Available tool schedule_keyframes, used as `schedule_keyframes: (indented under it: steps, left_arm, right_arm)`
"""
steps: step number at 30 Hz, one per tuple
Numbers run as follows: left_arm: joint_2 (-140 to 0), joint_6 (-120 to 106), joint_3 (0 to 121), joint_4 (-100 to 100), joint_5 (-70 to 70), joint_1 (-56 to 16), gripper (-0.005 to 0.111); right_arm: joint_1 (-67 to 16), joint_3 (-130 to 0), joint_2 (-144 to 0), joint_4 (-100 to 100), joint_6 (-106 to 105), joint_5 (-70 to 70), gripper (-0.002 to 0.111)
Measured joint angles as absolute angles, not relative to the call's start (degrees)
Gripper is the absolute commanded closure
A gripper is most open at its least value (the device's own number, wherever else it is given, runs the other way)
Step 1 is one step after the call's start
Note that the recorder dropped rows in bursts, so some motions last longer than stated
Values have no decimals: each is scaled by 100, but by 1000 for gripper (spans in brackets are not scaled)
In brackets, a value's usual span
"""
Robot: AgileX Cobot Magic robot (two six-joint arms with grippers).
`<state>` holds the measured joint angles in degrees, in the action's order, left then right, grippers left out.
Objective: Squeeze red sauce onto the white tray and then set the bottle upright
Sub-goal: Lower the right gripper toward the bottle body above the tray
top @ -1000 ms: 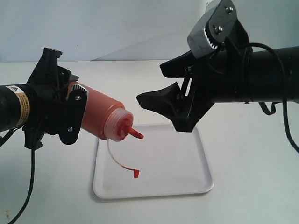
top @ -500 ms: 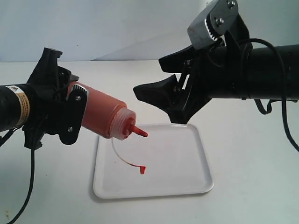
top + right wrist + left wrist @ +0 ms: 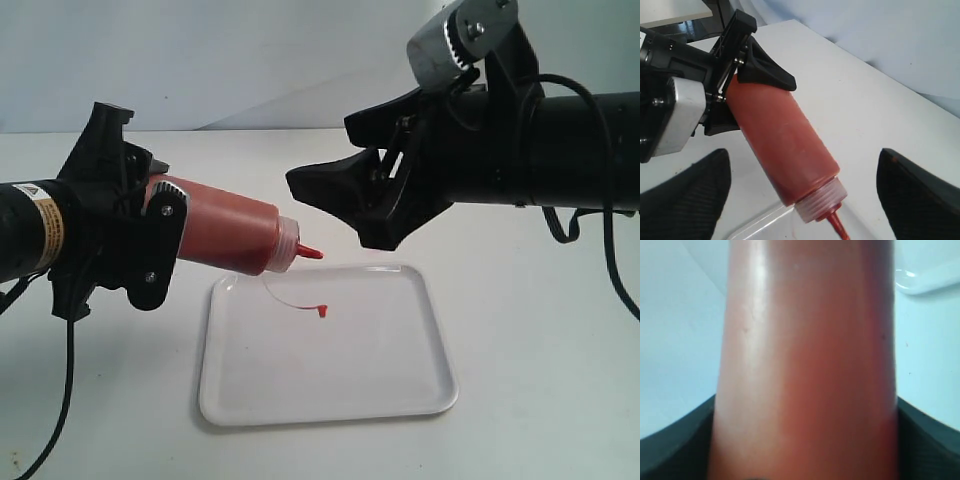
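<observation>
My left gripper (image 3: 158,218) is shut on the base half of the bottle (image 3: 225,235), holding it nearly level. The red nozzle (image 3: 309,252) points right over the middle of the white tray's far edge. A small red cap (image 3: 323,310) dangles from the neck on a thin tether above the tray. The bottle (image 3: 805,365) fills the left wrist view. My right gripper (image 3: 318,153) stands open just above and to the right of the nozzle, touching nothing. In the right wrist view its fingers (image 3: 690,200) stand wide on either side of the bottle (image 3: 785,145), apart from it.
The tray lies on a white table (image 3: 540,400) in front of a pale wall. Both black arms reach in from the sides, with cables hanging under them. The tray's surface looks plain white in the exterior view.
The bottle has swung up from a downward slant to nearly level. The tethered cap swung up and to the right with it. The right gripper shifted slightly up.
</observation>
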<state>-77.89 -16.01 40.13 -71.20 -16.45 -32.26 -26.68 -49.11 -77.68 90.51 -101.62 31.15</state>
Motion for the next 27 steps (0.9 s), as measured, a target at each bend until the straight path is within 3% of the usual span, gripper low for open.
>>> schedule_keyframes:
  steps: [5,8,27]
  left_arm:
    - [-7789,-1601,4013,-7120,-1674,-3226,107]
    - [-7789,-1601,4013,-7120,-1674,-3226,107]
    - [-7789,-1601,4013,-7120,-1697,-3226,107]
  right_arm:
    - [-2668,-4911,-7768,9042,-10162,3088,29]
    - [-2668,-4911,-7768,8830,-10190,3076,4]
    - [-2668,-4911,-7822,7724,-10185,3075,3]
